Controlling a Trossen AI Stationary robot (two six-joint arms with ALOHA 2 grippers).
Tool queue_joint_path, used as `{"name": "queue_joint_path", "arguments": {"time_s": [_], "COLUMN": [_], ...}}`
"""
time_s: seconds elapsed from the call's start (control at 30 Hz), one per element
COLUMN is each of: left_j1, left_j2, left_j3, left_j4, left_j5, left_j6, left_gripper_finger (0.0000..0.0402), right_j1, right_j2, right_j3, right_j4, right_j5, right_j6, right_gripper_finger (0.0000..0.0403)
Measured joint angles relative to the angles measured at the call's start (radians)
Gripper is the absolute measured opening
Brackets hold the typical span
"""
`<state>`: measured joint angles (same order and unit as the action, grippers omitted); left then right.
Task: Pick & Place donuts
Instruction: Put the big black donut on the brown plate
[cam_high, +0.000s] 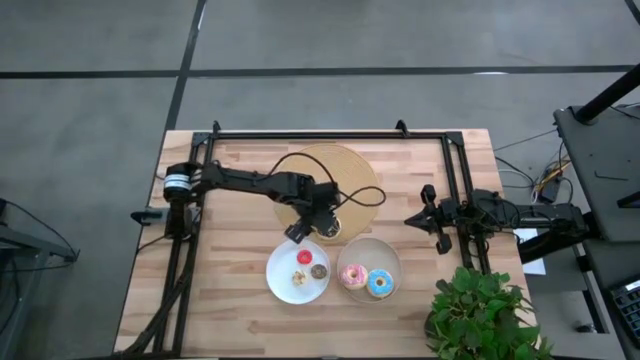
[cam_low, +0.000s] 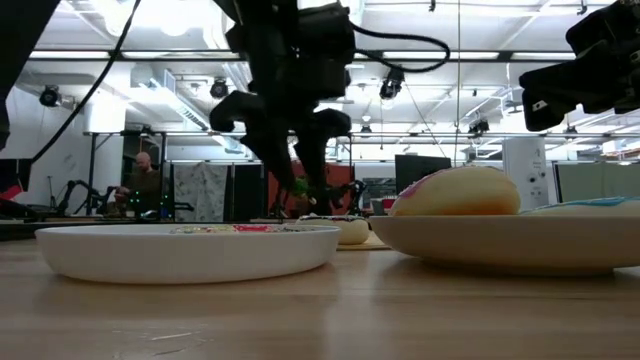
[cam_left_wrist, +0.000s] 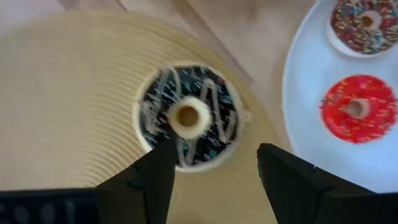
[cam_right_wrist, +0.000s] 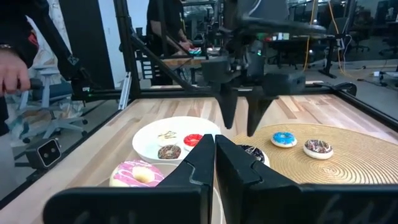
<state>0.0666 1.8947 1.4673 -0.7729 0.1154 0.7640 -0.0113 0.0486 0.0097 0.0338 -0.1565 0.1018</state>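
1. We see a light wooden slat table (cam_high: 230, 320) carrying everything, with a leafy green potted plant (cam_high: 478, 312) at its near right corner.
2. A big round tan ridged board (cam_high: 345, 170) lies mid-table, with two round plates just in front of it: the left plate (cam_high: 281, 285) and the right plate (cam_high: 385, 252).
3. Our left gripper (cam_high: 318, 222) hangs over the board's near edge, its fingers (cam_left_wrist: 152, 180) part open above the dark chocolate donut with white drizzle (cam_left_wrist: 188, 116), which lies flat on the board beside the left plate; no grip is closed on it.
4. Our right gripper (cam_high: 418, 219) waits well to the right, fingers (cam_right_wrist: 233, 168) pressed together, holding nothing.
5. The pink frosted donut (cam_high: 352, 276) and light blue frosted donut (cam_high: 380, 284) sit side by side on the right plate.
6. The left plate holds a tiny red donut (cam_left_wrist: 357, 109), a tiny brown sprinkled donut (cam_left_wrist: 365, 23) and a tiny tan donut (cam_high: 299, 277).
7. In the right wrist view, a tiny blue donut (cam_right_wrist: 284, 138) and another small dark-topped donut (cam_right_wrist: 318, 148) lie on the board.
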Motion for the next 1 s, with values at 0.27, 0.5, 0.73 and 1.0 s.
{"name": "queue_joint_path", "arguments": {"time_s": [0.27,0.5,0.73,1.0], "left_j1": [0.004,0.002,0.002,0.002], "left_j2": [0.009,0.036,0.05,0.05], "left_j3": [0.0,0.0,0.0,0.0], "left_j4": [0.003,0.004,0.002,0.004], "left_j5": [0.012,0.046,0.049,0.049], "left_j6": [0.164,0.335,0.394,0.417], "left_gripper_finger": [0.0197,0.0197,0.0197,0.0197], "right_j1": [0.0,0.0,0.0,0.0], "right_j2": [0.0,0.0,0.0,0.0], "right_j3": [0.0,0.0,0.0,0.0], "right_j4": [0.0,0.0,0.0,0.0], "right_j5": [0.0,0.0,0.0,0.0], "right_j6": [0.0,0.0,0.0,-0.001], "right_gripper_finger": [0.0008,0.0008,0.0008,0.0008]}}
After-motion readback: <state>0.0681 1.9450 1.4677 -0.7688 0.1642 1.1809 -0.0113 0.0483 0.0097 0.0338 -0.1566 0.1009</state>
